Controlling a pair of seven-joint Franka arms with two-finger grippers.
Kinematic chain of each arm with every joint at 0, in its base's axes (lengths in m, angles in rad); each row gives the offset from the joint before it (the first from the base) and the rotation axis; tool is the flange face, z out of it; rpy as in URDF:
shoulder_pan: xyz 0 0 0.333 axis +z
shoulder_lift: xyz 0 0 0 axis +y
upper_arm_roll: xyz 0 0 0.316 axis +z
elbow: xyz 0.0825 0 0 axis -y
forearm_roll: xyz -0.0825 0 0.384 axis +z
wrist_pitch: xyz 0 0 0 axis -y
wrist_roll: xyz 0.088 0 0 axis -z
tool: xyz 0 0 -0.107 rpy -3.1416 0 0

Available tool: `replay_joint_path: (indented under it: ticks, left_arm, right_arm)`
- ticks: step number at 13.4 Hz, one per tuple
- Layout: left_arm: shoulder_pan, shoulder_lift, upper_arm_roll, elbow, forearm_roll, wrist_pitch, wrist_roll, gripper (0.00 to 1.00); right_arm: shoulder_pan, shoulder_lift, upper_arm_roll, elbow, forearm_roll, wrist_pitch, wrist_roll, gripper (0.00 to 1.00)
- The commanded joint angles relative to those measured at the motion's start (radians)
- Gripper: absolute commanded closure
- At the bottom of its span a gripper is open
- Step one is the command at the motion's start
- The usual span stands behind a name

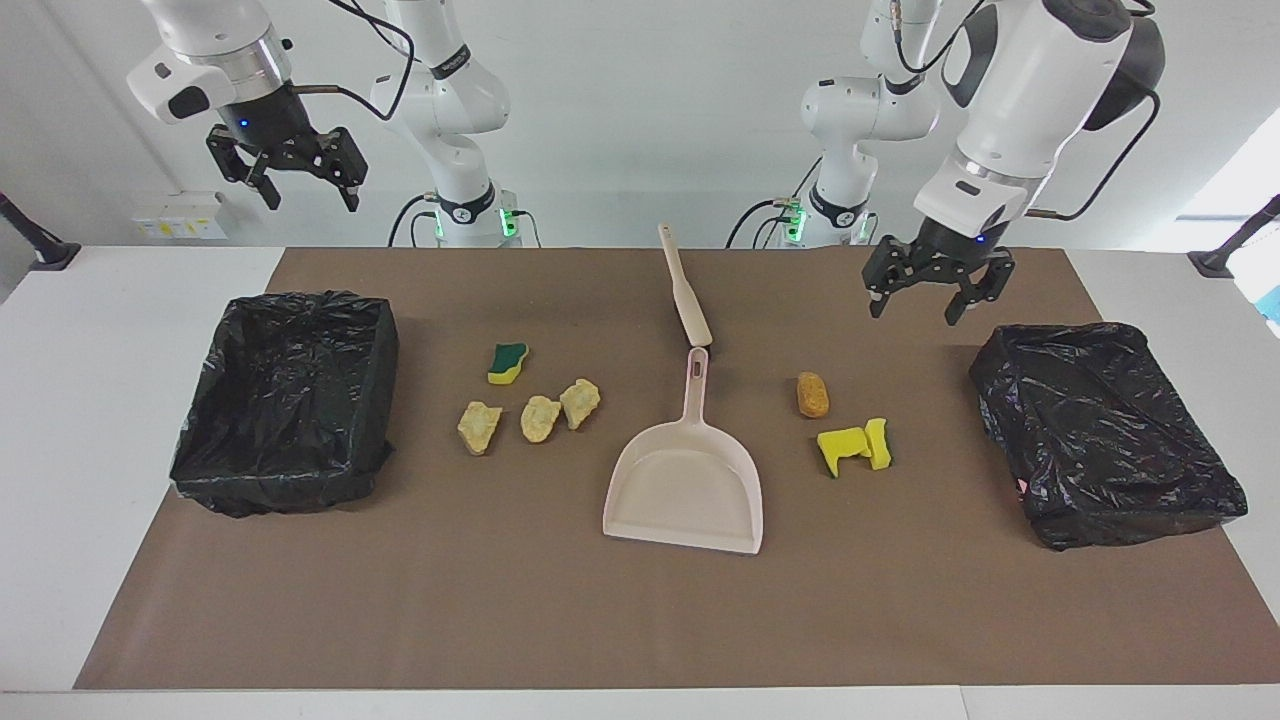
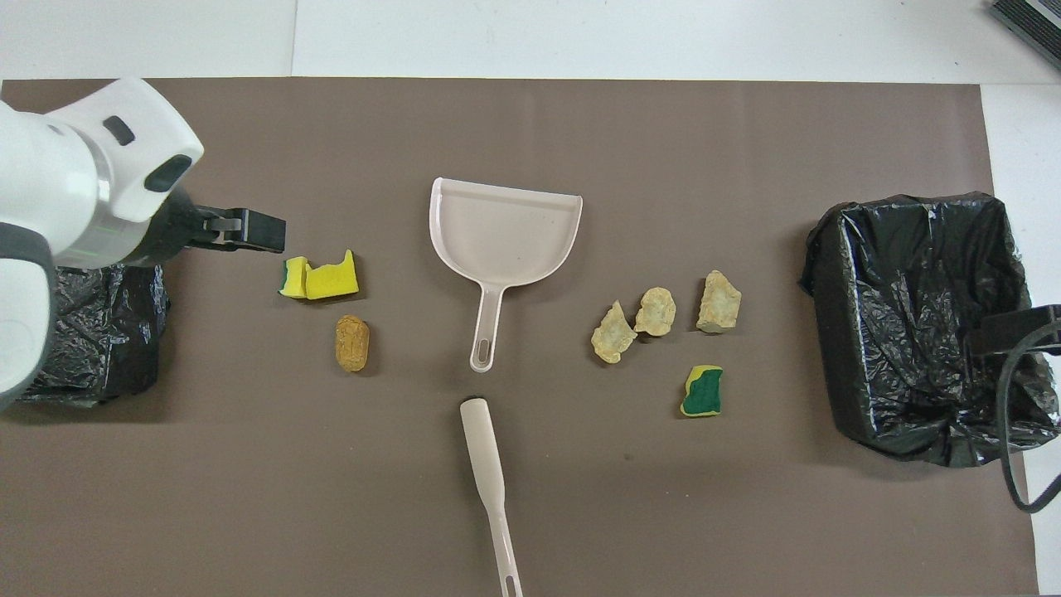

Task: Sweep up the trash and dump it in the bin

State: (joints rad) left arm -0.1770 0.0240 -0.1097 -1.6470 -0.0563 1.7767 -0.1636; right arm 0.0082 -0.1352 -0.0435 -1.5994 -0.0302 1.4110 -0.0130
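While both arms are up in the air, the left gripper [image 1: 925,300] hangs over the brown mat [image 1: 640,620] with its fingers apart and nothing between them, between the orange-brown lump [image 1: 812,394] and the black-lined bin [image 1: 1105,430] at the left arm's end of the table. No part of it touches the trash. The orange-brown lump lies on the mat below it, toward the table's middle, and the two bright yellow sponge pieces [image 1: 853,446] lie touching each other just beside that lump, farther from the robots. In the overhead view the left gripper [image 2: 249,230] shows just beside the yellow pieces [image 2: 319,279], but it is raised well above them.

The right gripper [image 1: 295,170] waits high above the right arm's end of the table, its fingers also spread and empty, over the second black-lined bin [image 1: 290,400]. The trash at that end lies well apart from it: a green-and-yellow sponge [image 1: 507,362] and, farther from the robots, three pale tan foam lumps [image 1: 530,415] in a loose row, two of them touching.

A beige dustpan [image 1: 685,480] lies flat in the middle of the mat between the two groups of trash, its handle pointing toward the robots. The beige brush [image 1: 686,290] lies nearer to the robots, its thick end just short of the dustpan's handle. Both bins sit on the mat, one at each end, and neither shows trash inside.
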Motion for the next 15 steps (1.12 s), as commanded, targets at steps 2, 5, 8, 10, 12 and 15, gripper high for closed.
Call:
replay_joint_path:
  ticks: [2,5,8,10,12,15]
  left_arm:
    - [-0.091,-0.159,0.015,-0.224,-0.016,0.000,-0.115,0.00]
    - [-0.159,-0.236,0.013,-0.348,-0.036,0.001,-0.186,0.00]
    - [-0.220,-0.263,0.013,-0.412,-0.037,0.006,-0.264,0.00]
    - [-0.252,-0.272,0.013,-0.438,-0.057,0.010,-0.295,0.00]
    - [-0.278,-0.274,0.013,-0.461,-0.076,0.016,-0.326,0.00]
    - [-0.370,-0.280,0.013,-0.543,-0.076,0.091,-0.446,0.00]
  right_arm:
    - [-0.004,-0.024,0.002,-0.027,0.015,0.010,0.004,0.00]
    - [-0.004,-0.024,0.002,-0.027,0.015,0.009,0.004,0.00]
    - [-0.004,-0.024,0.002,-0.027,0.015,0.011,0.004,0.00]
    - [-0.004,-0.024,0.002,-0.027,0.015,0.010,0.004,0.00]
    - [-0.004,-0.024,0.002,-0.027,0.015,0.009,0.004,0.00]
    - [-0.004,-0.024,0.002,-0.027,0.015,0.010,0.004,0.00]
